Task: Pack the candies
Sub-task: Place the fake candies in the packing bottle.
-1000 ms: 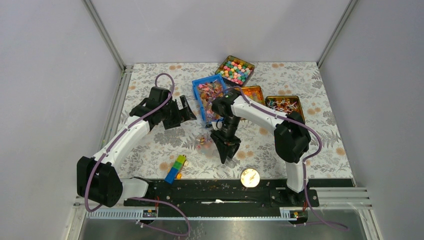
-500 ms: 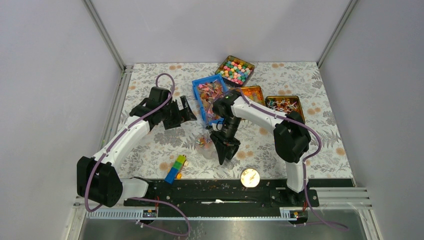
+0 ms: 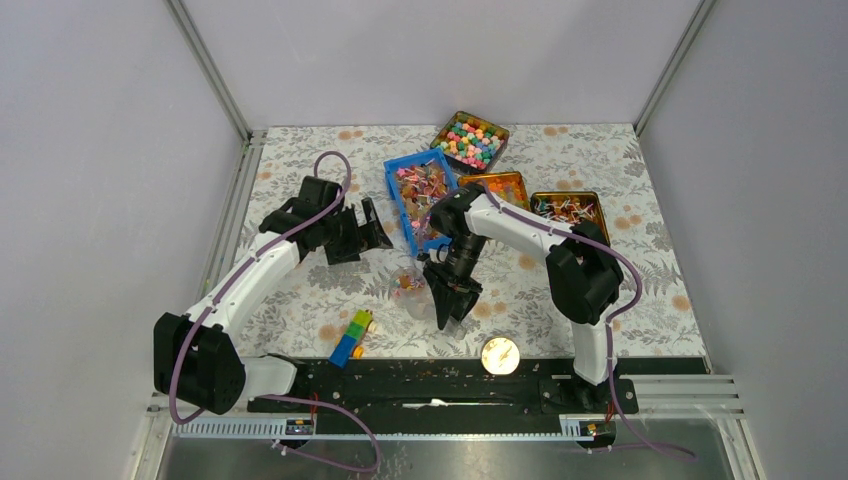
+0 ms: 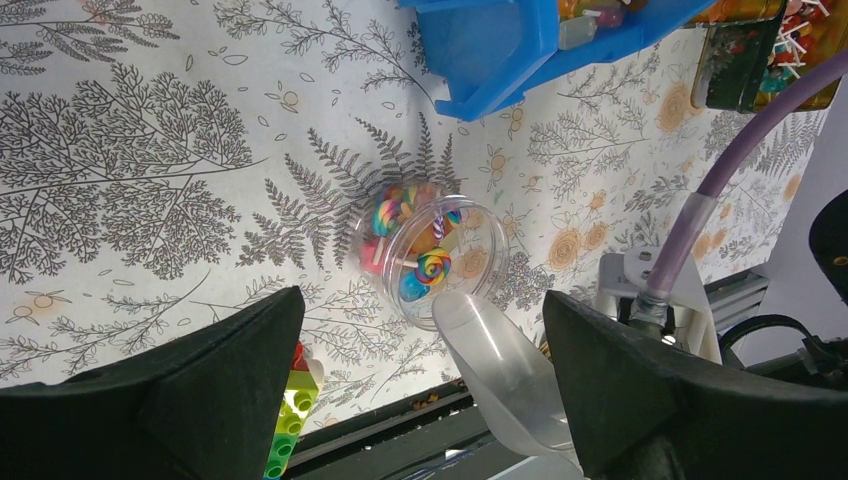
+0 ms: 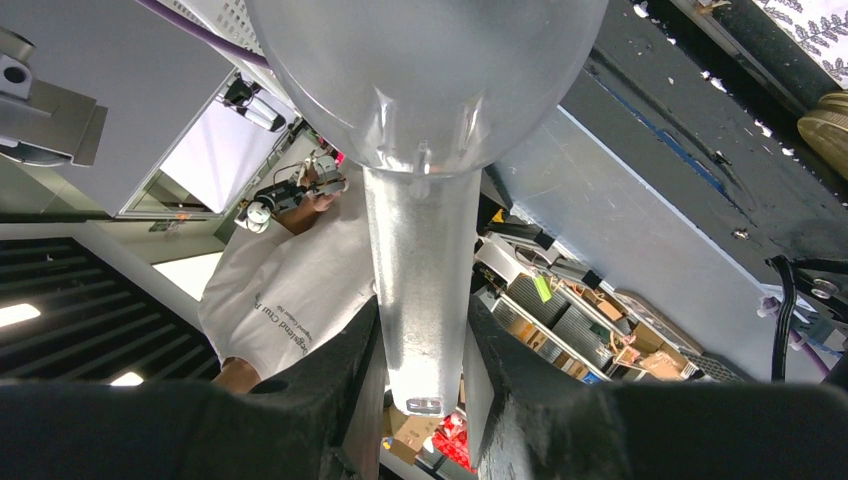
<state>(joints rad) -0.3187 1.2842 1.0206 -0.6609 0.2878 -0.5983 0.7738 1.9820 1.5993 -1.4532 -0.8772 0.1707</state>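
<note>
The candies point(image 3: 421, 186) fill a blue bin point(image 3: 401, 205) behind mid-table; the bin's corner point(image 4: 500, 45) shows at the top of the left wrist view. A clear jar point(image 3: 407, 284) point(image 4: 425, 255) holding swirl lollipops and sweets stands upright on the cloth. My right gripper point(image 3: 450, 305) point(image 5: 420, 345) is shut on the handle of a clear plastic scoop point(image 5: 425, 70). The scoop's mouth point(image 4: 480, 320) sits at the jar's rim, and the scoop looks empty. My left gripper point(image 3: 368, 225) point(image 4: 421, 298) hovers open above and left of the jar, nothing between its fingers.
A tin of pastel balls point(image 3: 470, 140) stands at the back. An orange tin point(image 3: 507, 185) and a tin of stick sweets point(image 3: 568, 208) stand to the right. A stack of toy bricks point(image 3: 350, 337) point(image 4: 288, 420) and a round yellow disc point(image 3: 500, 354) lie near the front edge.
The right arm has turned its gripper slightly, barely moving otherwise. The left arm has barely moved.
</note>
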